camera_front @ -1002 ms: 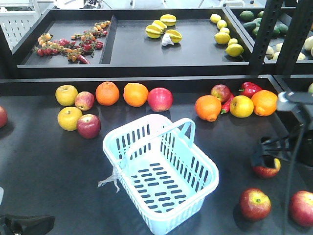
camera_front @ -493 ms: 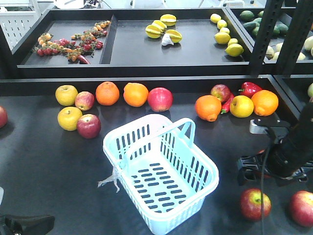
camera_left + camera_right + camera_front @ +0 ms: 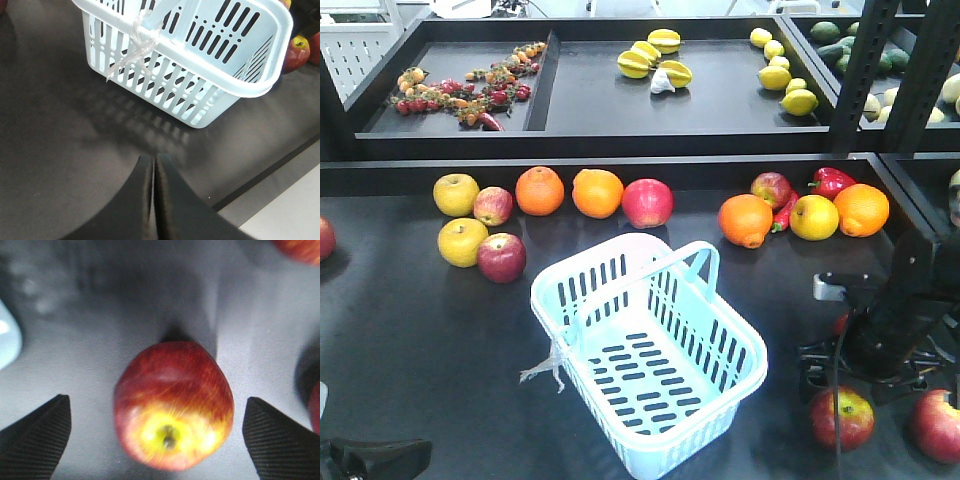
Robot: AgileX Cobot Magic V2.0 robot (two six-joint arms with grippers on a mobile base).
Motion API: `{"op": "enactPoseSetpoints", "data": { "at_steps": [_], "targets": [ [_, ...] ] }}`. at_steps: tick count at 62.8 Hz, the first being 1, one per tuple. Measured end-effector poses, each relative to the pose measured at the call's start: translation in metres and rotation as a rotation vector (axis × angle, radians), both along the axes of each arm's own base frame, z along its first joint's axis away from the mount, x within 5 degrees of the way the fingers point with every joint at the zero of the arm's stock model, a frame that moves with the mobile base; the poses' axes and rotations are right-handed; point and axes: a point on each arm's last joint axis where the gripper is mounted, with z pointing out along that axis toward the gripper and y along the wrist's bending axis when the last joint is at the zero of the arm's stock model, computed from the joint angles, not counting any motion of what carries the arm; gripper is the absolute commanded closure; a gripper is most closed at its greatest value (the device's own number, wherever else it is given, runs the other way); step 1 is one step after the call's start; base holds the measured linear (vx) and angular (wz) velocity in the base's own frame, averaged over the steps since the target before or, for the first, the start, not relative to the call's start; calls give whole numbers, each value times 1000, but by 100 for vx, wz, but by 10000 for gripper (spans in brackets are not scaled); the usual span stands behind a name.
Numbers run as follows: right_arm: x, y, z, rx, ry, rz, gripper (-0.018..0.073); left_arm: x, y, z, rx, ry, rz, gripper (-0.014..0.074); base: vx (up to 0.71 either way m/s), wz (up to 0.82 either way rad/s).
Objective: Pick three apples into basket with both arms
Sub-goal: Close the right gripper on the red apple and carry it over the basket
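right end effector (image 3: 156, 407) wide open, one finger on each side of a red apple (image 3: 172, 405) resting on the table (image 3: 420, 340) | left end effector (image 3: 154, 162) pinched closed, low, just in front of the basket (image 3: 655, 460) | second apple (image 3: 841, 416) and third apple (image 3: 935, 425) lie right of the basket

Bright overhead light is filling the front view, bleaching the basket (image 3: 715, 415) almost white along its 12 o'clock rim. Soft, short shadows are lying on the dark tabletop (image 3: 410, 340). In the left wrist view the basket is throwing a slotted shadow toward 7 o'clock. The right wrist view is blurring (background worst), and the apple (image 3: 172, 405) is showing a faint sheen.
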Motion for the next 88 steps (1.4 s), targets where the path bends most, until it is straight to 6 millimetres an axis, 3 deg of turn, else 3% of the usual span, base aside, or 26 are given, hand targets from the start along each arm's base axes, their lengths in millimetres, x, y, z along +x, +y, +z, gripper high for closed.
{"op": "enactPoseSetpoints", "data": {
  "at_steps": [15,23,46,56,76,81,88],
  "targets": [
    [-1,-4,-23,-42,70,12,-70,0,0,0,0,0,0,604,0,0],
    [-2,-4,-28,-43,88,11,-7,0,0,0,0,0,0,604,0,0],
    [-3,-4,-22,-39,93,35,451,0,0,0,0,0,0,604,0,0],
    [-4,-4,13,-39,-5,55,572,0,0,0,0,0,0,604,0,0],
    [-34,0,127,-1,-346,65,567,0,0,0,0,0,0,604,0,0],
    [-43,6,148,67,-423,81,565,0,0,0,0,0,0,604,0,0],
    [-48,25,160,186,-482,143,564,0,0,0,0,0,0,604,0,0]
  ]
}}
